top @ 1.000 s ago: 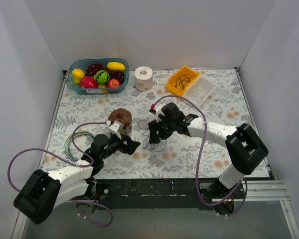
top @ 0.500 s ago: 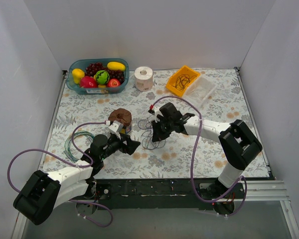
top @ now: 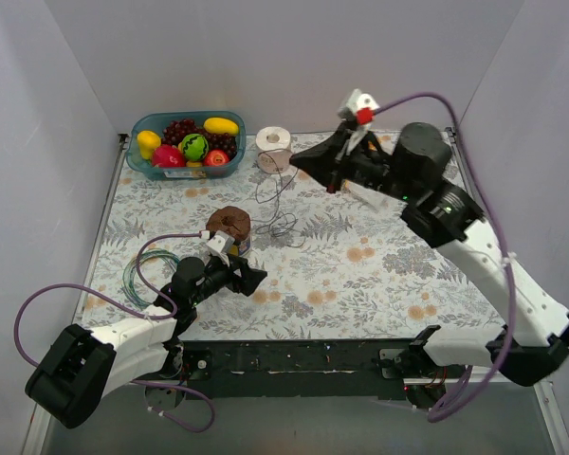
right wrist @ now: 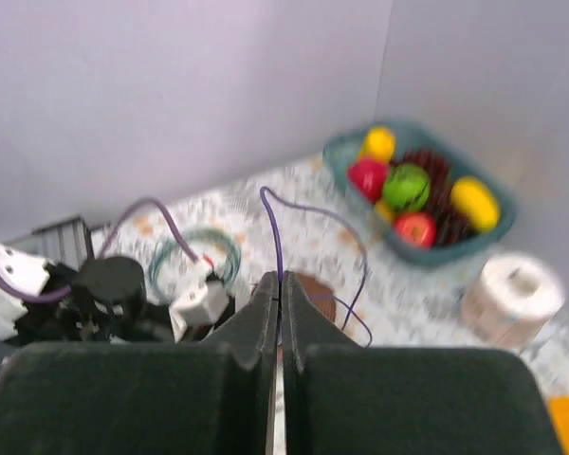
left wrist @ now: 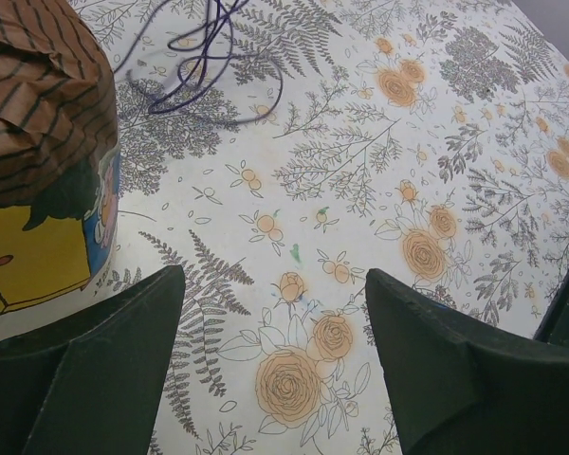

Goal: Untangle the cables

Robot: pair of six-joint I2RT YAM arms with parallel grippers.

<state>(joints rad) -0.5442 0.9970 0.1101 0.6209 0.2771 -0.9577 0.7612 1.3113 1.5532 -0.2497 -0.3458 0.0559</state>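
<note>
The cables (top: 277,201) are thin dark purple wires. They hang in loose loops from my right gripper (top: 300,161) down to the flowered table beside a brown-topped can (top: 231,226). That gripper is raised high over the middle of the table and is shut on one wire (right wrist: 275,232), which rises from between its closed fingers (right wrist: 278,280). In the left wrist view the lower loops (left wrist: 209,57) lie on the cloth, far ahead. My left gripper (top: 256,277) stays low near the front with its fingers wide apart over the bare cloth (left wrist: 275,284), the can (left wrist: 38,142) at its left.
A fruit basket (top: 185,142) and a toilet roll (top: 273,148) stand at the back. A yellow tray (top: 348,153) with more wires and a clear lid (top: 384,171) lie at the back right. A greenish coil (top: 137,275) lies at the front left.
My right gripper shut on a wire at the table's middle, then rose almost straight up, drawing the tangle up and toward the can. The left arm has not moved.
</note>
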